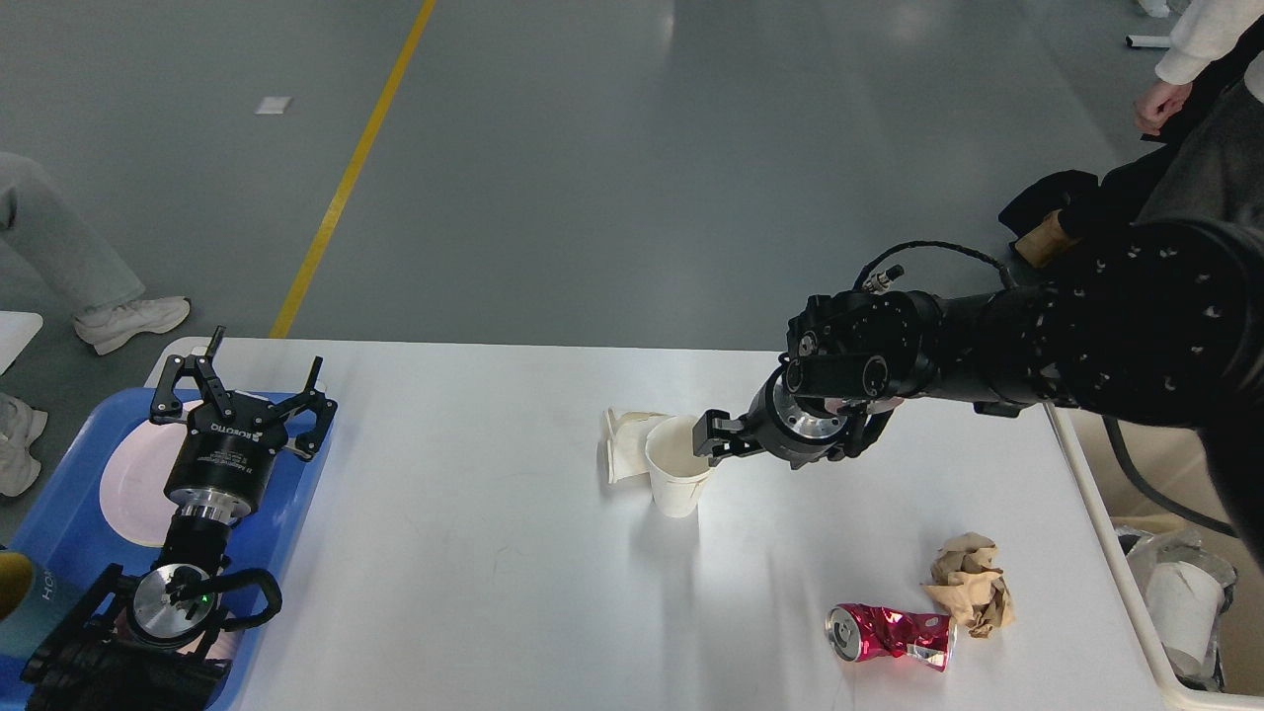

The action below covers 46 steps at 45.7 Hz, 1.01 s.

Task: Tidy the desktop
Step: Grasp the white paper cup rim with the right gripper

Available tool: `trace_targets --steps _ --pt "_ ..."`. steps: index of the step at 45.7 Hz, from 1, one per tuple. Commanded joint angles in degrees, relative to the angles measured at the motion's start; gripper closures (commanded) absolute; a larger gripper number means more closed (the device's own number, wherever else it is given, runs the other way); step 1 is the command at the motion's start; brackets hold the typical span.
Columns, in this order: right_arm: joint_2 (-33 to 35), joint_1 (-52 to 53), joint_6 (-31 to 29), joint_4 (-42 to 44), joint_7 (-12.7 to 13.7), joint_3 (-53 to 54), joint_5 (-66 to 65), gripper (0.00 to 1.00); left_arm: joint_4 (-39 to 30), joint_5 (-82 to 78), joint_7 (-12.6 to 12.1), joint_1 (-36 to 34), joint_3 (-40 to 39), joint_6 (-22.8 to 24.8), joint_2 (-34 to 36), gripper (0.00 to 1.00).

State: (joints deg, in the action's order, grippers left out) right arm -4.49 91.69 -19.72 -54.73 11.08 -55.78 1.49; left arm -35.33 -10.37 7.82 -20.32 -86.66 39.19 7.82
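The white desktop (474, 553) carries an upright white paper cup (679, 481) near its middle, with a flattened paper cup (622, 446) lying just behind it to the left. A crushed red can (892, 634) and a crumpled brown paper ball (973, 583) lie at the front right. My right gripper (707, 439) reaches in from the right and sits at the cup's right rim; its dark fingers cannot be told apart. My left gripper (259, 370) stands open and empty over the blue tray.
A blue tray (59, 513) with a white plate (133, 484) sits at the left edge. A cream bin (1136, 592) holding trash stands off the right end. People stand at the far left and top right.
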Motion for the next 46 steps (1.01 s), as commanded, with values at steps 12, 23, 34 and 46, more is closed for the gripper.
trace_targets --steps 12,23,34,46 --pt "-1.2 -5.5 0.4 8.0 0.0 0.5 5.9 0.00 0.0 0.0 0.0 -0.1 0.0 0.0 0.0 0.04" --pt "-3.1 -8.6 0.7 11.8 0.0 1.4 6.0 0.00 0.0 0.0 -0.1 -0.1 0.0 0.0 0.0 0.04" --pt "-4.6 -11.5 1.4 14.0 0.0 1.4 5.9 0.17 0.0 0.0 0.0 -0.1 0.0 0.0 0.0 0.04" --pt "-4.6 -11.5 1.7 13.2 -0.1 1.4 5.0 0.73 0.0 0.0 -0.1 -0.1 0.0 0.0 0.0 0.04"
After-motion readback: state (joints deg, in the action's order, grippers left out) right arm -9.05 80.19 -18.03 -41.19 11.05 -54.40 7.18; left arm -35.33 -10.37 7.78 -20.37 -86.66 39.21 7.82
